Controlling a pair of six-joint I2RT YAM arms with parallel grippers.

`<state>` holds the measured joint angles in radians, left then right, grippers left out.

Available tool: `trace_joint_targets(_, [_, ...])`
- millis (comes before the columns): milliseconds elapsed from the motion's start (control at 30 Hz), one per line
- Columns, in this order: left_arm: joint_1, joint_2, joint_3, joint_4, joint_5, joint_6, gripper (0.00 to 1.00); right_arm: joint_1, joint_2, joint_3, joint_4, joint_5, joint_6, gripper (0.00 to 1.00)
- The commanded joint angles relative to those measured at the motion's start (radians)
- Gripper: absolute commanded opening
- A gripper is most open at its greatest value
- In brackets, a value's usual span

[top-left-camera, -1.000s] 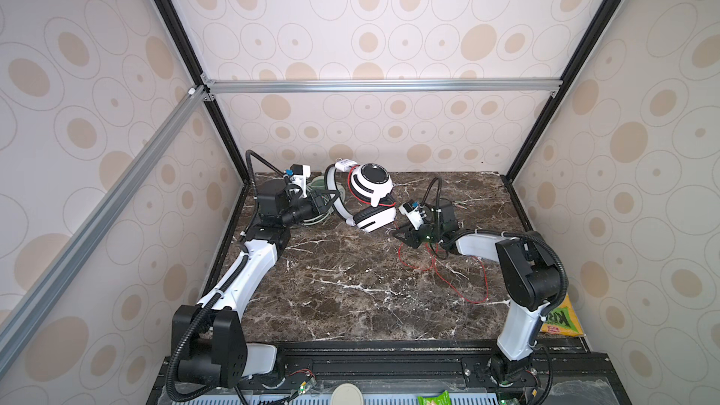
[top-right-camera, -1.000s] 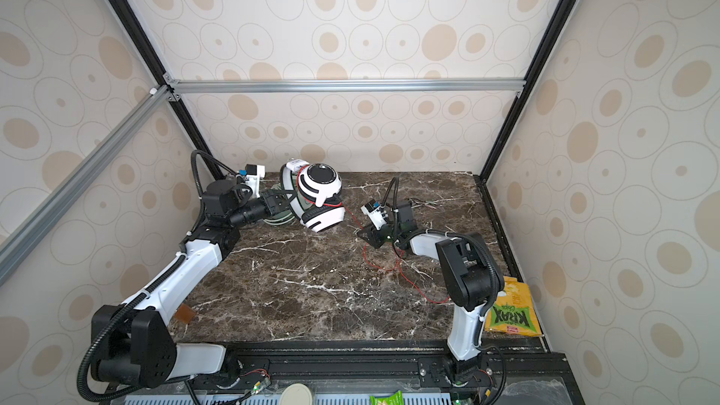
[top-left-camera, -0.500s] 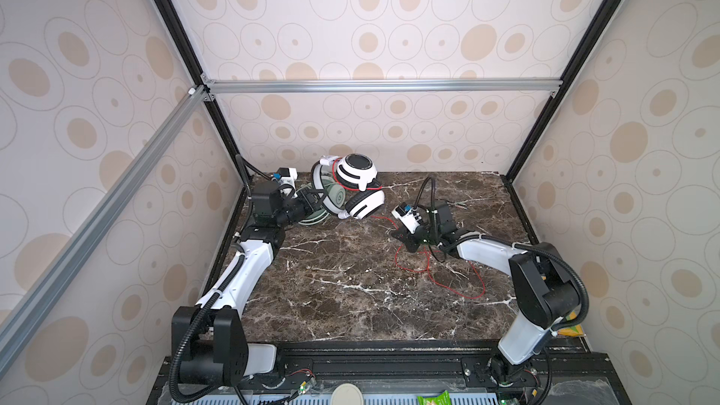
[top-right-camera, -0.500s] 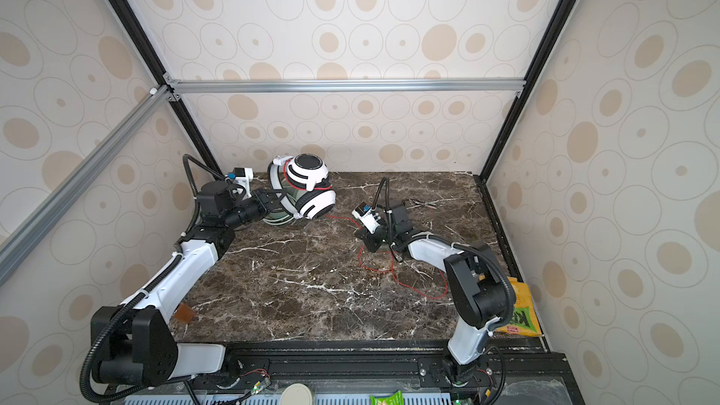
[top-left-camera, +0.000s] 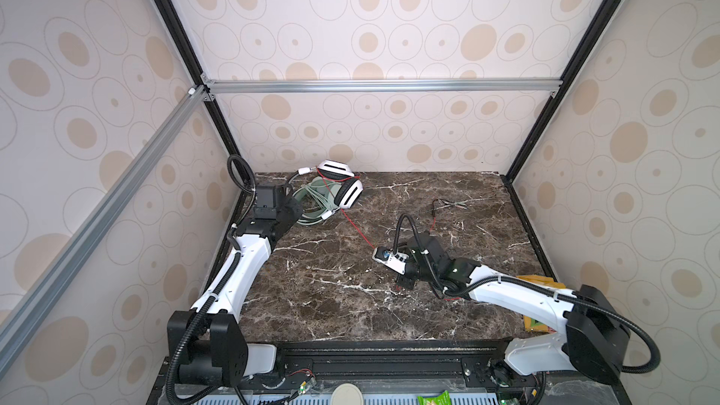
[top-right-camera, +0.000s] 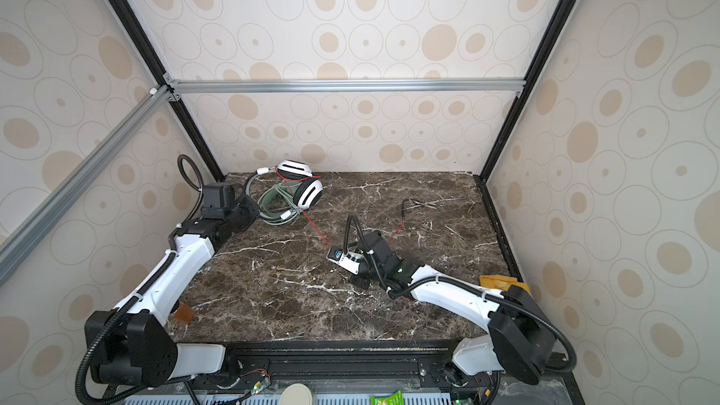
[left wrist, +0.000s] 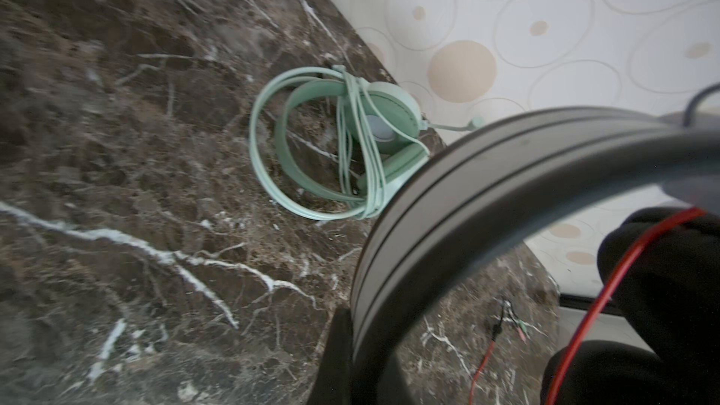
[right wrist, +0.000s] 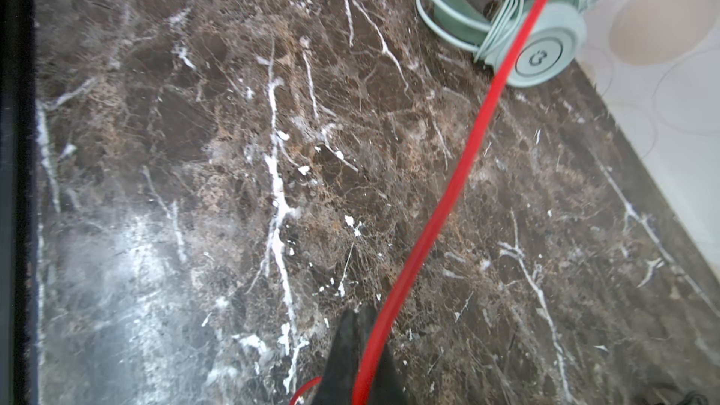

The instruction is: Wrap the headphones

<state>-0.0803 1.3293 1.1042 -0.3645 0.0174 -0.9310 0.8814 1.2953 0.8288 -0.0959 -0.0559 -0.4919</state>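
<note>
At the back-left corner of the counter (top-left-camera: 331, 305), the left gripper (top-left-camera: 293, 209) holds the white-and-black headset (top-left-camera: 348, 193) over the mint-green headset (top-left-camera: 313, 204), jaws closed on its grey headband (left wrist: 467, 181). Whether the two headsets touch, I cannot tell. A second ago the held headset was nearer the middle of the back edge; it has swung left.

The right gripper (right wrist: 358, 344) has drawn off toward the front, jaws pinched tight on the red cable (top-left-camera: 356, 227). The cable lay in slack loops on the counter. Now it runs as one straight, taut line from the ear cups to the jaws, and a strand or two of red crosses the cups. The rest trails past the gripper to the plug end (top-left-camera: 448, 203), near the back right.

The mint-green headset rests on the counter with its pale cable already bundled round it.

Reading: the slack is taken up, so the next turn can go on snug — most of the red length looks not yet wound.
</note>
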Motion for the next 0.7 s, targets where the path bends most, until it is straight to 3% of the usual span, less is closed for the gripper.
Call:
trace_joint_targets(0, [-0.029,-0.075,0.079,0.005,-0.205,-0.031,0.0,0.062,-0.065,0.023,-0.126,0.109,-0.078,0.0])
trace_joint_targets(167, [-0.129,-0.083,0.078,0.021,-0.326,0.034,0.0,0.118,-0.083,0.094,-0.215,0.184,-0.094,0.0])
trace_joint_targets(400, [-0.349,-0.012,0.128,-0.002,-0.549,0.228,0.0,0.124,-0.073,0.233,-0.227,0.447,-0.086,0.0])
trace_joint_targets(667, [-0.494,0.125,0.21,-0.056,-0.664,0.469,0.0,0.067,-0.064,0.359,-0.151,0.492,-0.161,0.0])
